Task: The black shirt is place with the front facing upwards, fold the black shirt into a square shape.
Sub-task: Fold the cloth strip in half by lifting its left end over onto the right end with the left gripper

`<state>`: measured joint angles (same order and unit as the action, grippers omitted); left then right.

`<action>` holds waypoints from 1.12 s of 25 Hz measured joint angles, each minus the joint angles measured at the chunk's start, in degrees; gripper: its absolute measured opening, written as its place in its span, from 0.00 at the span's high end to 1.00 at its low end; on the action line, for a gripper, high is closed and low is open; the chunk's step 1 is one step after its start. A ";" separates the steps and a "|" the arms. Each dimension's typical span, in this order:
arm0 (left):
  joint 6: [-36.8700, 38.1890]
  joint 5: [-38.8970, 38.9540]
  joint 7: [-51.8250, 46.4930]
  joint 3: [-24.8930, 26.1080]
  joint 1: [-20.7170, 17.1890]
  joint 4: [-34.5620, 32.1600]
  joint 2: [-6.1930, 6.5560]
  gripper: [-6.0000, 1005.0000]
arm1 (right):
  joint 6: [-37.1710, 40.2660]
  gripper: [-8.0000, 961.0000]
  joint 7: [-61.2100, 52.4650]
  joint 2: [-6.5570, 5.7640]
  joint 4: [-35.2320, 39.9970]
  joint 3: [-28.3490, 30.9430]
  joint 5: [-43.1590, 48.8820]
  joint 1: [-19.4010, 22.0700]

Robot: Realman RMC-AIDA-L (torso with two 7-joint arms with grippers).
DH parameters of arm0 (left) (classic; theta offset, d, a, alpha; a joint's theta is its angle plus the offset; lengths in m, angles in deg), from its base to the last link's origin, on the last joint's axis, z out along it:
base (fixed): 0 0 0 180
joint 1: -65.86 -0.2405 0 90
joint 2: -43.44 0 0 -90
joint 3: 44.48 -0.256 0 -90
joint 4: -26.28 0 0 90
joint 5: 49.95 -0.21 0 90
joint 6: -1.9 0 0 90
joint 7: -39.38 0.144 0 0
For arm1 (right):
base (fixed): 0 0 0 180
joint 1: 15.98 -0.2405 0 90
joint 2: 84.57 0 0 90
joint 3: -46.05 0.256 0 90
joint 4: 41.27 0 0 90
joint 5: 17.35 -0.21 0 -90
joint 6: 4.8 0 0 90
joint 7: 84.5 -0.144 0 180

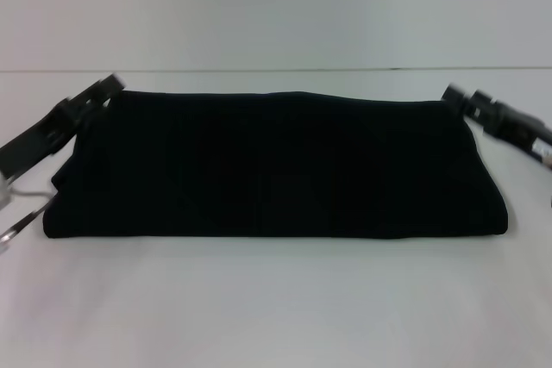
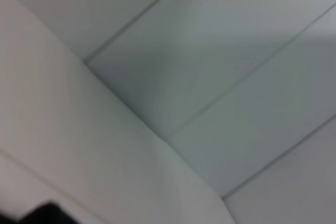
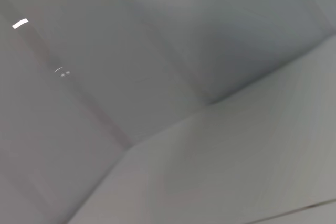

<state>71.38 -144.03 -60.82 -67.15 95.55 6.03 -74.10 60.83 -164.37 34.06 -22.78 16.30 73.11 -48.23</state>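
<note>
Plain black cloth shirt point(image 1: 276, 165), folded into a wide band; not yet square.
Left gripper point(image 1: 105, 89), right gripper point(image 1: 455, 96) at its far corners; grip state indiscernible.

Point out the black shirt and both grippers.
black shirt point(image 1: 276, 165): head view, middle of the folded cloth.
left gripper point(image 1: 102, 88): head view, tip at the shirt's far left corner.
right gripper point(image 1: 454, 95): head view, tip at the shirt's far right corner.

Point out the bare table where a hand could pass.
Free: the wide strip of white table in front of the black shirt, and a narrower band behind it up to the wall. Crowded: the shirt's far corners, where the left hand and right hand sit.
</note>
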 joint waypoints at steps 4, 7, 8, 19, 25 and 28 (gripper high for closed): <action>4.50 -1.86 -15.36 -6.42 -4.46 -0.70 4.04 0.31 | 9.90 0.20 4.86 -0.51 3.02 -4.54 4.65 3.43; 8.46 -4.72 -25.49 -7.95 -7.88 -3.72 5.52 0.30 | 14.11 0.20 7.69 -0.53 4.37 -5.45 7.62 5.11; 9.49 -5.61 -27.99 -7.88 -8.96 -5.05 5.51 0.30 | 14.75 0.19 8.27 -0.52 4.58 -5.54 8.08 5.44; 12.01 -19.70 -48.56 -7.37 -13.51 -14.49 6.24 0.24 | 15.17 0.02 19.30 0.06 5.11 -5.85 16.07 6.16; 9.25 -21.33 -50.78 -6.78 -12.35 -14.16 6.34 0.24 | 15.68 0.02 21.74 0.25 4.97 -5.90 16.48 6.46; 7.98 -21.66 -51.21 -6.85 -11.87 -13.66 6.35 0.24 | 15.95 0.02 21.78 0.27 4.98 -5.93 16.62 6.56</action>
<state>79.36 -165.68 -112.02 -74.01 83.68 -7.63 -67.75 76.78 -142.59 34.33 -17.80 10.37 89.72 -41.66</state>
